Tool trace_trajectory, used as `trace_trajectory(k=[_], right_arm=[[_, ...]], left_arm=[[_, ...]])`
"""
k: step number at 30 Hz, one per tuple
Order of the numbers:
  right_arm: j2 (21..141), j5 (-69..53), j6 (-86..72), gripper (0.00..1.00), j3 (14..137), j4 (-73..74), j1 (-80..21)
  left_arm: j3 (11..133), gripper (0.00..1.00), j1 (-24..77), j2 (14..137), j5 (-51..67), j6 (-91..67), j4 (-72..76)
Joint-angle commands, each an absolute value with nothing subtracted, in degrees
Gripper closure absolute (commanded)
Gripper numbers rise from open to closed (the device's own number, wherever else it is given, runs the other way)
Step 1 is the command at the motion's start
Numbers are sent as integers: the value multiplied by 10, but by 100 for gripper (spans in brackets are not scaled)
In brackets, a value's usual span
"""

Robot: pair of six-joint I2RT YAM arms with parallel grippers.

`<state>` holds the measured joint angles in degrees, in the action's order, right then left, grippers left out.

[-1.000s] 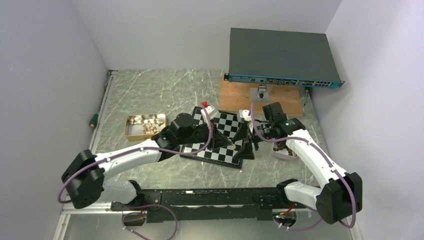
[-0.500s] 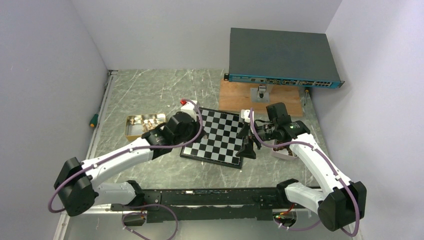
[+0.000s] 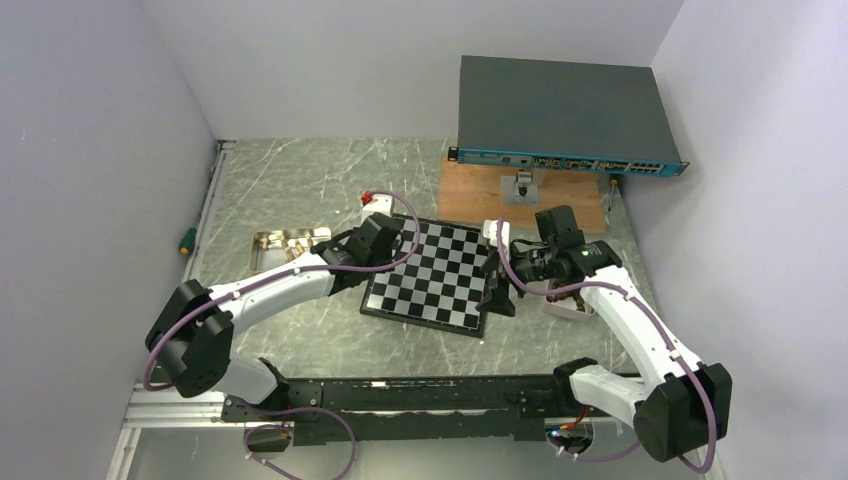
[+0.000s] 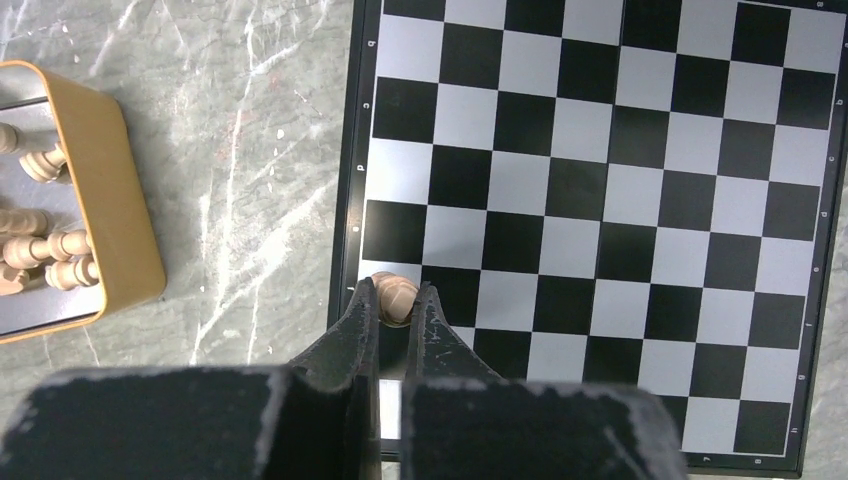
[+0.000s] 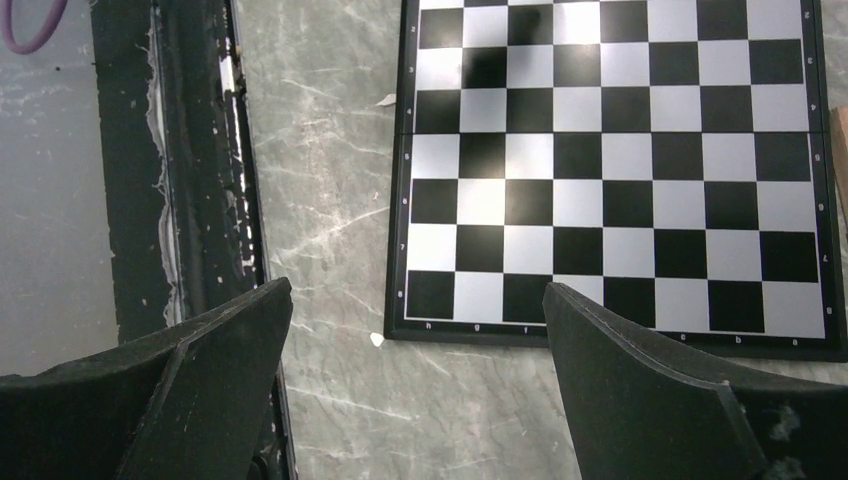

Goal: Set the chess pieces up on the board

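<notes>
The board (image 3: pixel 432 275) lies flat mid-table, and no pieces show standing on it. My left gripper (image 3: pixel 368 278) is at its left edge. In the left wrist view that gripper (image 4: pixel 396 300) is shut on a light tan chess piece (image 4: pixel 395 296), held over a square in the board's (image 4: pixel 600 200) leftmost column. More light pieces (image 4: pixel 45 255) lie in a gold tin (image 3: pixel 280 243) left of the board. My right gripper (image 3: pixel 497 290) is open and empty at the board's right edge. In the right wrist view its fingers straddle the board's near corner.
A white tray (image 3: pixel 570 303) with dark pieces sits right of the board, mostly hidden by the right arm. A brown plank (image 3: pixel 480 195) and a network switch (image 3: pixel 565 115) stand behind. A green-handled screwdriver (image 3: pixel 187 240) lies far left. A black rail (image 5: pixel 195 180) runs along the near edge.
My left gripper has pulled back from the board's middle to its left edge, uncovering the board. My right gripper has shifted slightly and stays open.
</notes>
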<state>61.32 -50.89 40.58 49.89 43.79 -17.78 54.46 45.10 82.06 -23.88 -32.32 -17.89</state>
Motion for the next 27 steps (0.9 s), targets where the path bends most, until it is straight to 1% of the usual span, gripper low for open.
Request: trace_trajectory(k=[1, 12, 17, 27], right_arm=[[615, -517, 456, 1, 527, 471, -160], [635, -579, 565, 1, 556, 583, -66], [644, -613, 613, 1, 565, 634, -19], [676, -624, 651, 1, 580, 681, 35]], left_arm=[[559, 100, 448, 809, -244, -306, -144], [517, 100, 442, 780, -218, -266, -88], [526, 100, 439, 784, -215, -241, -80], [529, 100, 436, 796, -201, -201, -77]])
